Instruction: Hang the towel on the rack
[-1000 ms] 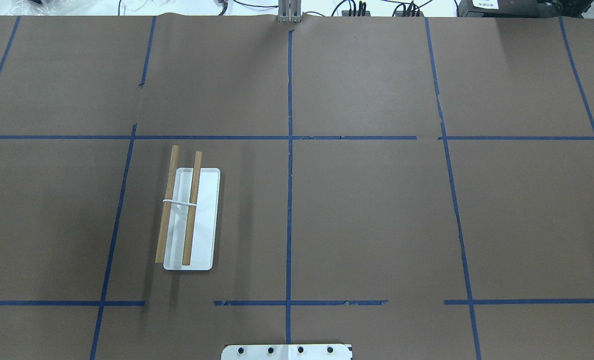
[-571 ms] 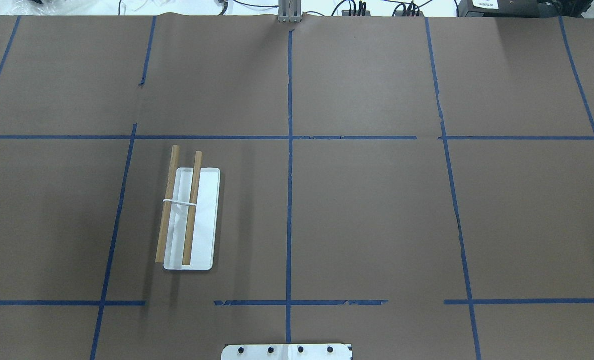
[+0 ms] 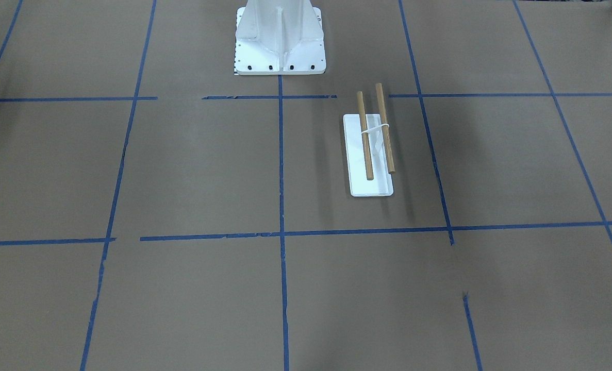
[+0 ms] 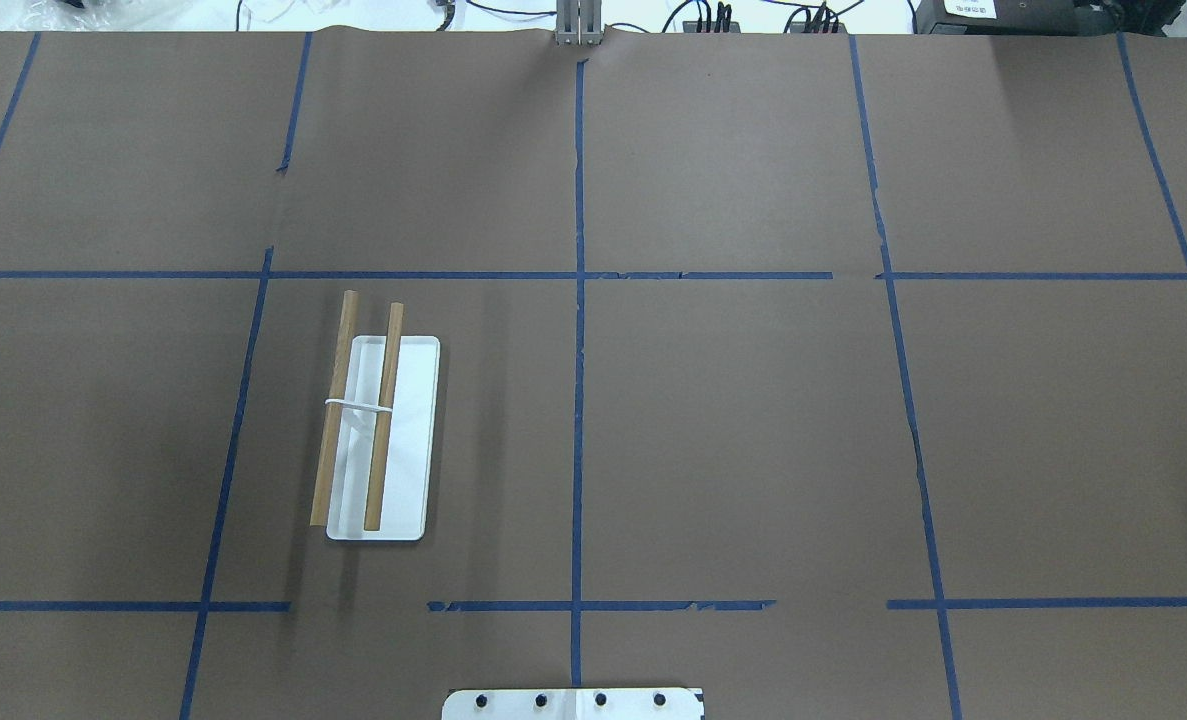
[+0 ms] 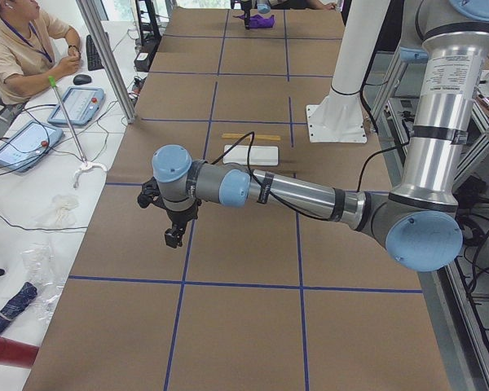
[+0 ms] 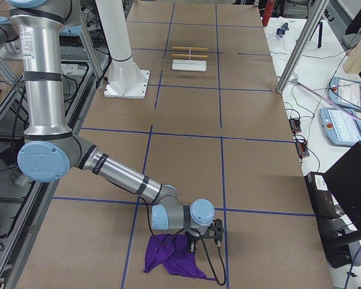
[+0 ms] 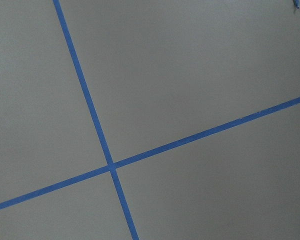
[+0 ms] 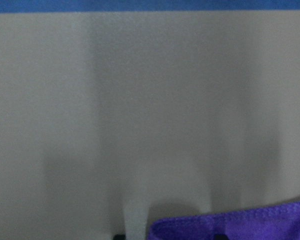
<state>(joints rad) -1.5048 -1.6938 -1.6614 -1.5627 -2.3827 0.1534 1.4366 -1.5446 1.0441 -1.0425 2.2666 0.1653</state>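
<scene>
Towel (image 6: 173, 257), one purple piece, lies on the table (image 6: 186, 150) low in the right side view beside the right end effector (image 6: 217, 235), far from one rack (image 4: 408, 450) with two rods (image 4: 381, 450); how wide it or the left end effector (image 5: 173, 238) stands I cannot tell.

The crumpled purple cloth towel (image 6: 170, 257) is lying bunched on the brown tabletop (image 6: 186, 156) at 6 o'clock in the right-side view. The white flat-based rack (image 4: 412, 440), carrying two parallel wooden rods (image 4: 384, 420), is standing at 8 o'clock in the overhead view, well apart from the towel.
</scene>
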